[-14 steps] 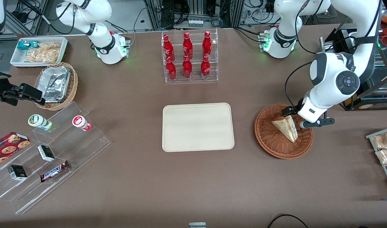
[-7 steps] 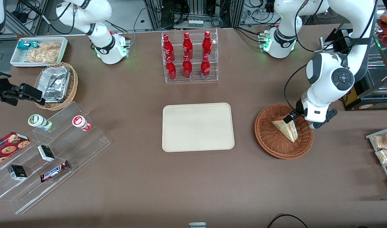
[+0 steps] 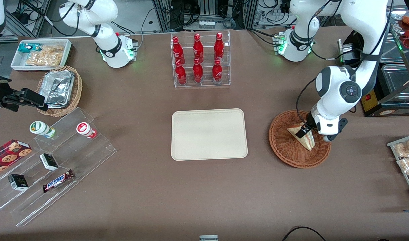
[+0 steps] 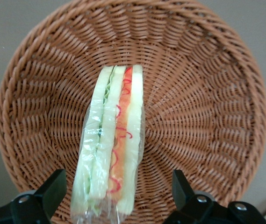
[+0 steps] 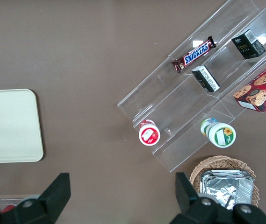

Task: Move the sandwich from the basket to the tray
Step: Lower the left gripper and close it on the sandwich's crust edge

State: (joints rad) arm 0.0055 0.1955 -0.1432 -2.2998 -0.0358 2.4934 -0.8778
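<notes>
1. The brown tabletop [image 3: 141,201] carries everything I work with, and my working arm reaches down over its own end of it.
2. The beige tray [image 3: 209,134] lies flat near the middle of the tabletop, nothing on it, and it is nearer the front camera than the clear rack of red bottles [image 3: 200,60].
3. The reddish-brown wicker basket [image 3: 284,150] sits beside the tray, toward my working arm's end, apart from the tray's rim (a strip of bare tabletop shows between them).
4. The sandwich [image 4: 111,149] rests in the basket [image 4: 203,93] on the woven bottom, standing on edge so that its cut face of pale bread, green and red filling shows to my wrist camera through the clear wrap.
5. In the front view the sandwich [image 3: 306,139] is a pale wedge whose point aims toward the front camera, partly covered by my wrist.
6. My tool [image 4: 118,196] hangs directly over the sandwich, inside the basket's rim, fingers [image 4: 53,186] spread wide with one on each side of the wedge and a gap between each finger and the wrap (not gripping anything).
7. In the front view my tool [image 3: 304,131] is at the part of the sandwich farther from the front camera.
</notes>
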